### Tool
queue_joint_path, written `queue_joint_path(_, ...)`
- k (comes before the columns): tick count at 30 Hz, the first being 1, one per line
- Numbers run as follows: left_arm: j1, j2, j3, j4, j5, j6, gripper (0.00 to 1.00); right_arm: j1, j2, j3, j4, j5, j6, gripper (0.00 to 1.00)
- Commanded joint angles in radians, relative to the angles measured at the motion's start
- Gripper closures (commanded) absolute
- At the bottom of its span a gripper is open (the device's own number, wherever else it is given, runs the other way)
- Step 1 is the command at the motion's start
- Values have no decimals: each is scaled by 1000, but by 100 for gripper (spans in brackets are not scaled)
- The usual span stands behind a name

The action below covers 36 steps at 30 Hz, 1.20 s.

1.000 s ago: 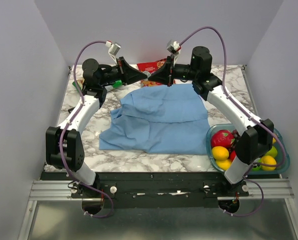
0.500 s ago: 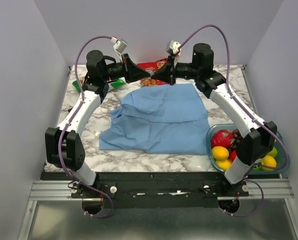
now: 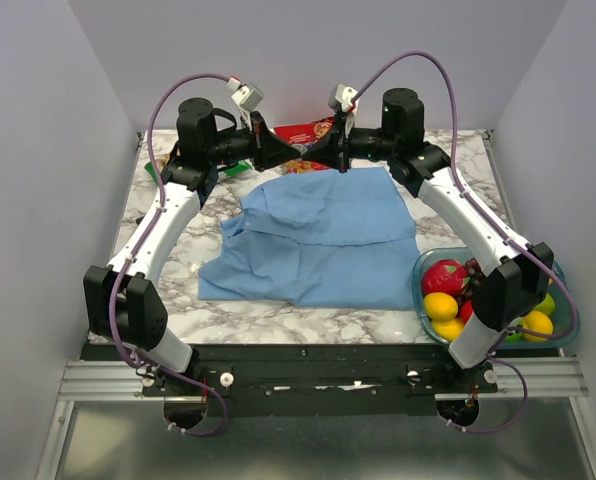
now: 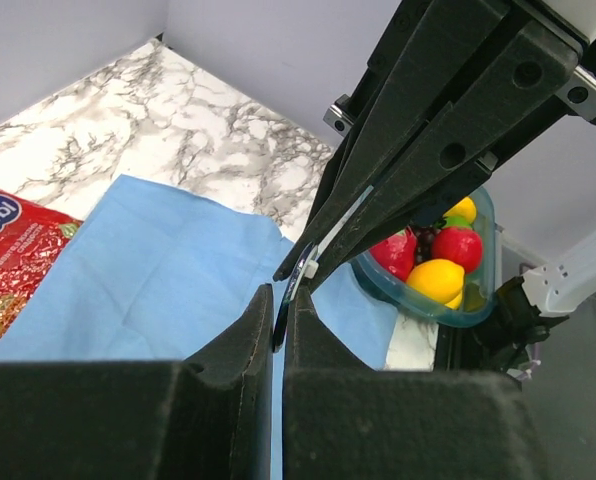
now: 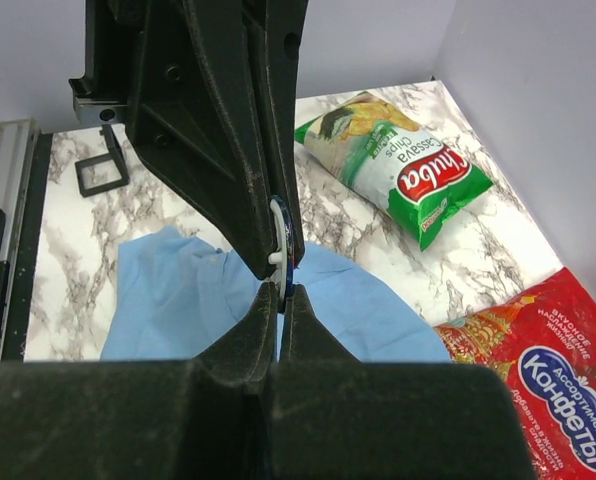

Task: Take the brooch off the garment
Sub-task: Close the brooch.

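Note:
The garment point(image 3: 318, 235) is a light blue cloth lying flat on the marble table; it also shows below in the left wrist view point(image 4: 158, 260) and the right wrist view point(image 5: 178, 290). The brooch point(image 4: 298, 285) is a thin dark blue disc with a white back, seen edge-on point(image 5: 290, 248) and held in the air above the cloth's far edge. My left gripper point(image 3: 292, 157) point(image 4: 281, 300) and right gripper point(image 3: 308, 158) point(image 5: 279, 292) meet tip to tip there. Each is shut on the brooch's rim. In the top view the brooch shows as a small grey spot at the fingertips.
A red snack bag point(image 3: 303, 133) point(image 5: 548, 370) lies behind the cloth and a green chip bag point(image 5: 398, 170) at the far left. A clear bowl point(image 3: 563, 300) point(image 4: 483, 215) of red and yellow fruit stands at the near right.
My left arm has barely moved, keeping its fingertips up against the right gripper's tips. The right gripper has turned slightly. The cloth has not moved.

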Motion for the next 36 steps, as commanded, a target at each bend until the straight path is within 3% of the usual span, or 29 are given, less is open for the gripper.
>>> queue_joint_path(1, -72, 36, 16, -127, -163, 70, 94, 147, -27, 48, 66, -178, -19, 100)
queue_joint_path(8, -75, 43, 42, -130, -161, 65, 83, 155, -19, 54, 66, -175, -19, 100)
queue_joint_path(20, -78, 43, 51, -153, -176, 88, 82, 161, -13, 62, 66, -175, -21, 100)
queue_joint_path(28, -43, -11, 40, -164, -46, 152, 51, 151, -15, 12, 89, -119, 45, 99)
queue_joint_path(31, -11, -61, 42, -236, 0, 249, 25, 132, -18, -5, 108, -114, 88, 100)
queue_joint_path(32, -5, -75, 37, -256, 6, 299, 2, 126, -18, -8, 116, -112, 97, 100)
queue_joint_path(36, 23, -164, -15, -299, -6, 392, 1, 98, -10, -13, 125, -120, 131, 100)
